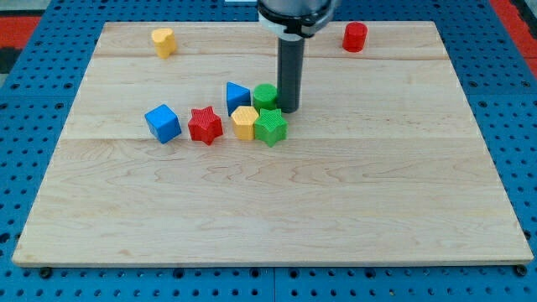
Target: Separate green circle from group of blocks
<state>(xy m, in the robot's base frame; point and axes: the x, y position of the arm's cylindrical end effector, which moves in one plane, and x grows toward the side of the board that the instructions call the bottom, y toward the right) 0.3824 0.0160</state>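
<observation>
The green circle (pixel 265 95) stands in a tight cluster near the board's middle, touching the blue triangle (pixel 237 97) on its left, with the yellow hexagon (pixel 245 122) and the green star (pixel 271 127) just below it. My tip (pixel 289 110) is down on the board right beside the green circle, on its right side, and just above the green star. The dark rod rises from there to the view's top.
A red star (pixel 205 126) and a blue cube (pixel 163 123) lie left of the cluster. A yellow block (pixel 163 41) sits at the top left and a red cylinder (pixel 355 37) at the top right of the wooden board (pixel 268 210).
</observation>
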